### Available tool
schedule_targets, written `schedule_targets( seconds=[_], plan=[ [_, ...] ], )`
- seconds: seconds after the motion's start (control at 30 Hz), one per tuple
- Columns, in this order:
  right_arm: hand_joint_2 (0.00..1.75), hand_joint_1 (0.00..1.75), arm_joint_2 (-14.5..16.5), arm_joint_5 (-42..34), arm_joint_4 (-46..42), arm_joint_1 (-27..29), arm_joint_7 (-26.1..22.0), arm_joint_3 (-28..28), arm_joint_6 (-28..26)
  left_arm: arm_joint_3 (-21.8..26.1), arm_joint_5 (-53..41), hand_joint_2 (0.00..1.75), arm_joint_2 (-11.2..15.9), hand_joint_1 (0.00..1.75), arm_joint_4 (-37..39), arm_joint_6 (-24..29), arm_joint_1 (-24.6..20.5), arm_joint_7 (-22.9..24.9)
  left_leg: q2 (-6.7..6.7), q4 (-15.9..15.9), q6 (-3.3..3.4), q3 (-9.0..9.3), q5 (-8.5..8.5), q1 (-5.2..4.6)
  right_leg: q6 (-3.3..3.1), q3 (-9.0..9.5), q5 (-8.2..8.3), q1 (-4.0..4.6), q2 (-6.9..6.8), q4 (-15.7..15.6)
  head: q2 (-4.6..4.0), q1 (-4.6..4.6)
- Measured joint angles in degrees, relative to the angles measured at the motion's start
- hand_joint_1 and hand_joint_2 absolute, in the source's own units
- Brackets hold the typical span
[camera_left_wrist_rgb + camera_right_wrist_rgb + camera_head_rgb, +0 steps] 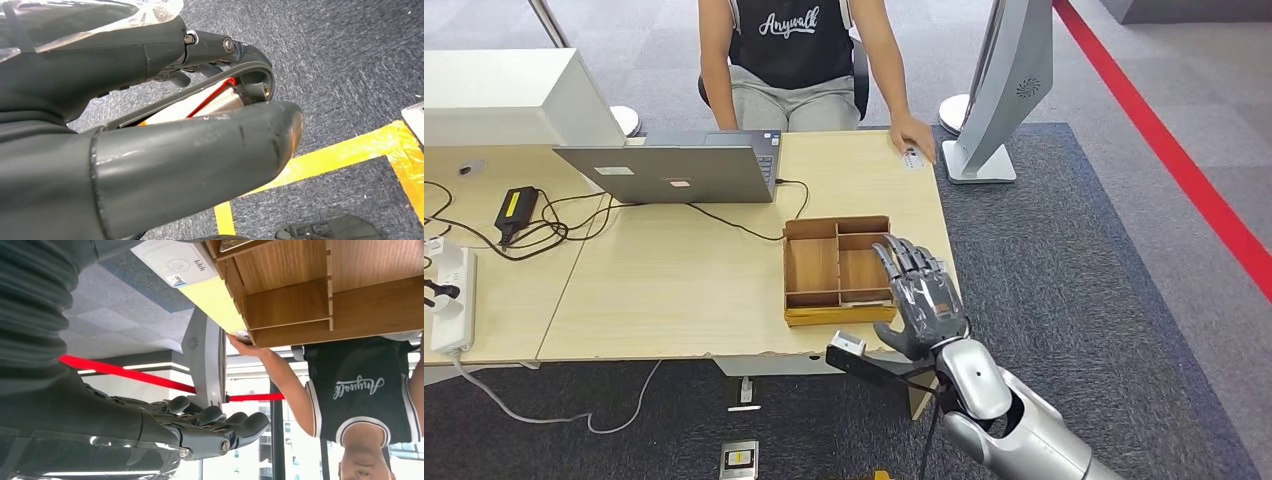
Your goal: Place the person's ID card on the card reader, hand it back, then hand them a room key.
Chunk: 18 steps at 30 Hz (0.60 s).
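My right hand (922, 295) hovers flat above the near right part of the table, by the right side of the wooden compartment tray (812, 266). Its fingers are stretched out and apart, with nothing in them. A white card reader (172, 262) lies on the table beside the tray (300, 305). At the far right corner, the person's hand (913, 138) rests on a small card (912, 158). In the right wrist view the same hand (247, 346) reaches the table edge. My left hand (200, 150) hangs over the carpet, holding nothing.
A grey laptop (674, 170) stands at the back of the table, with a black adapter (516, 205), cables and a white power strip (452, 300) to the left. A white stand (1004, 90) rises off the far right corner. Yellow tape (340, 155) marks the floor.
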Motion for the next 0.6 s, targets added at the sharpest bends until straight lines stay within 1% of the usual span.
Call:
schedule_targets(
  seconds=[0.2, 0.4, 0.6],
  plan=[
    [1.75, 0.00, 0.45, 0.51, -0.63, 0.11, 0.02, -0.05, 0.54, 0.00, -0.19, 0.00, -0.03, 0.00, 0.00, -0.02, -0.01, 0.06, 0.00, 0.00, 0.00, 0.00, 0.00, 0.00, 0.00, 0.01, 0.00, 0.00, 0.00, 0.01, 0.00, 0.00],
    [1.75, 0.00, 1.29, 1.90, -0.94, -0.03, -0.05, -0.16, 2.46, 0.00, -0.90, 0.00, -0.05, 0.00, -0.01, -0.09, -0.05, 0.51, 0.00, 0.00, 0.00, -0.01, 0.00, 0.00, 0.00, 0.01, 0.00, 0.00, 0.00, 0.01, 0.01, 0.00],
    [1.75, 0.00, 2.82, 0.99, -0.20, -1.36, -1.88, -0.08, 4.36, -0.04, -1.29, 0.00, -0.04, 0.00, -0.20, -0.08, -0.13, 0.74, 0.00, -0.01, 0.00, -0.01, 0.00, 0.00, 0.00, 0.01, 0.00, 0.00, 0.00, 0.01, -0.01, -0.01]
  ],
)
